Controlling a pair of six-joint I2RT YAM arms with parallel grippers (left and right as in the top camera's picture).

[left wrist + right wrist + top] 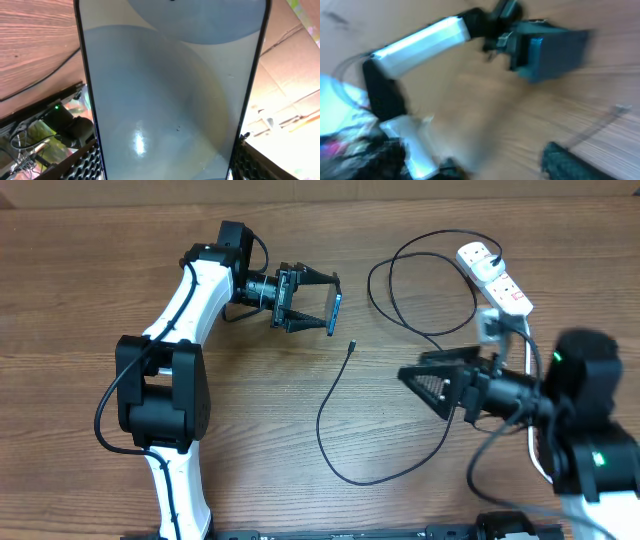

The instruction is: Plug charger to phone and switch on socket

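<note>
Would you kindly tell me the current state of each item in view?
phone: clamped in the left fingers, charger not connected.
charger: lying loose on the table, tip free.
socket: switch position unreadable.
right fingers: open, empty.

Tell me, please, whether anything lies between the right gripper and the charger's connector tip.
Nothing visible does: only bare table separates the open right gripper from the charger's connector tip.
</note>
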